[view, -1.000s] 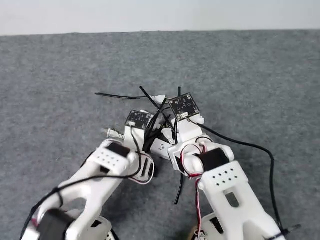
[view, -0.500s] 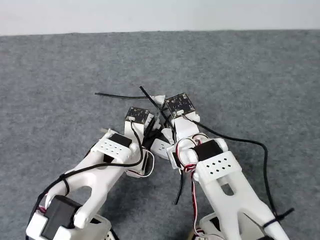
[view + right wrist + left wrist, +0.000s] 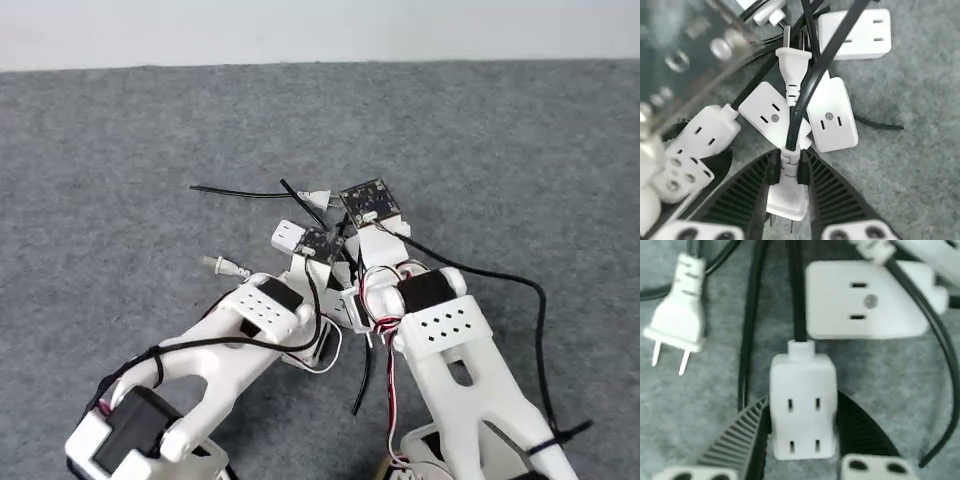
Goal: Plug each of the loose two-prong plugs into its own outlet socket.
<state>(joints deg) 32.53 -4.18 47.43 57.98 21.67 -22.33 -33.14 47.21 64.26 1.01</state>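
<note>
Snagging is risked: the 2-prong plug (image 3: 787, 192) clamped in the right jaws trails its cord over other black cords (image 3: 810, 85). The outlet block (image 3: 802, 412) between the left jaws could be dragged askew.

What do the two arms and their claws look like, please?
Both are white plastic. The left arm has a dotted hole panel and a black cable; the right arm has the same panel, with red and white wires. The left claw and right claw have dark ribbed fingers.

loose plug (image 3: 222, 266) left of socket (image 3: 290, 237) | second plug (image 3: 318, 197) behind it, seemingly just apart
</note>
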